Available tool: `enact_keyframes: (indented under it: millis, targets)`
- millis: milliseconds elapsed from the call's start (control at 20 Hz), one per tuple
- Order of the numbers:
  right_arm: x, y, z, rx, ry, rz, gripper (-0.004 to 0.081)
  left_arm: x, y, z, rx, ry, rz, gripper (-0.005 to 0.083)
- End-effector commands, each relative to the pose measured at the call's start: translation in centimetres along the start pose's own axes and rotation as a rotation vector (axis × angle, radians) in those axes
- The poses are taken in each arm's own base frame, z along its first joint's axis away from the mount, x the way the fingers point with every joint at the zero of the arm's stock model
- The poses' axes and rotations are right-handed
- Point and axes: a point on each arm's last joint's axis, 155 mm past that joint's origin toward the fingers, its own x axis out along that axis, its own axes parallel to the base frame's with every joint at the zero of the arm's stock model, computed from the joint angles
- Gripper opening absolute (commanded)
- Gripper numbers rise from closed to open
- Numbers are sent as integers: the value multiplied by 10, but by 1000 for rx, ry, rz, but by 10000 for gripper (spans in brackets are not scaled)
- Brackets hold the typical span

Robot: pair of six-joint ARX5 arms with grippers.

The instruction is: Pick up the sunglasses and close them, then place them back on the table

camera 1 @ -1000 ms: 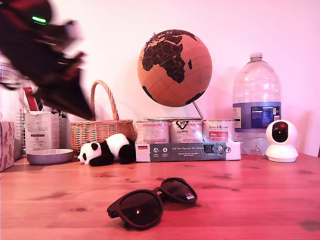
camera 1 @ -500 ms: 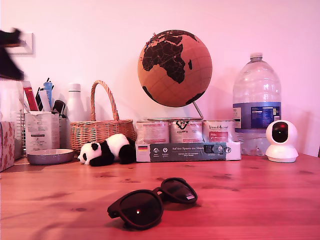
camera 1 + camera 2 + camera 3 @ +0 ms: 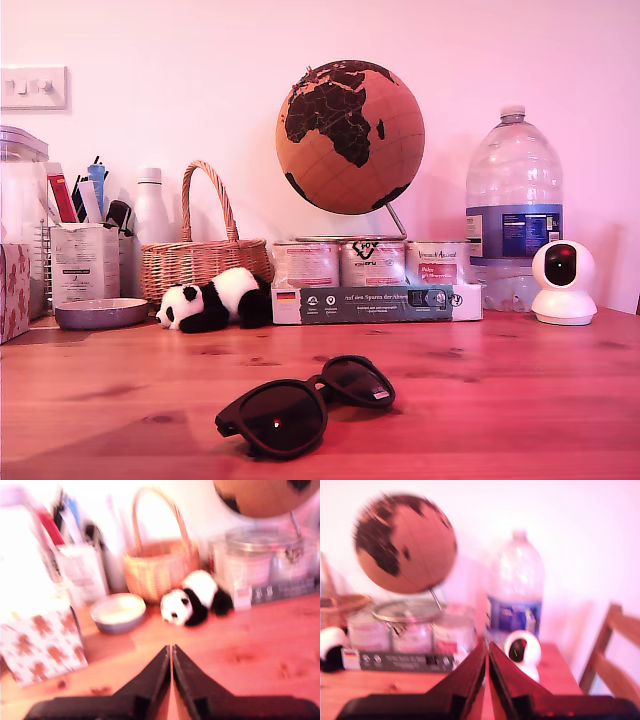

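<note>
exterior view: the sunglasses [image 3: 305, 404] lie on the worktop [image 3: 520, 400] near its front edge, about midway across, lenses facing the camera. both lenses rest close to the wood and no temple arm sticks out behind the frame, so they look folded (the hinges themselves are hidden, so this is a judgement). no arm or gripper appears anywhere in this view. behind stand a globe [image 3: 349, 136], a water bottle [image 3: 513, 208], a small white camera [image 3: 563, 282], a wicker basket [image 3: 203, 258] and a toy panda [image 3: 213, 298], all well apart from the sunglasses.

first wrist view: my first gripper [image 3: 171, 652] is raised clear of the worktop, its fingers [image 3: 155, 676] pressed together with only a hairline gap and nothing between them. it looks toward the basket, the panda and a shallow bowl [image 3: 119, 612]. the picture is blurred.

second wrist view: my second gripper [image 3: 487, 650] is likewise closed tight on nothing, fingers [image 3: 505, 675] meeting at the tips. it faces the globe, the bottle and the white camera. the sunglasses are not in this view.

progress: the sunglasses sit on the worktop, apparently closed, with both grippers empty and away. the task appears complete; nothing obvious is left.
</note>
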Motion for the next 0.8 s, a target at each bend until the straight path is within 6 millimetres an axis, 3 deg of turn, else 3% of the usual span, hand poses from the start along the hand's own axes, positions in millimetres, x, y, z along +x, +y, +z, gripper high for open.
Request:
enact_keyframes:
  millis: [0, 100, 200, 550, 750]
  targets:
    - [-2, -2, 1, -5, -11, -15, -13, -6, 1, -4, -2, -12, 7, -21]
    - [-3, -2, -1, 0, -4, -13, -13, -11, 1, -1, 1, -22, 7, -21]
    - [-4, 2, -16, 45, 53, 3, -13, -16, -2, -2, -3, -20, -12, -21]
    - [-22, 9, -97, -12, 384, 34, -13, -20, -3, -37, -4, 118, -17, -21]
    - [-39, 10, -132, -37, 538, 50, -12, -25, -3, -62, -2, 220, -17, -21]
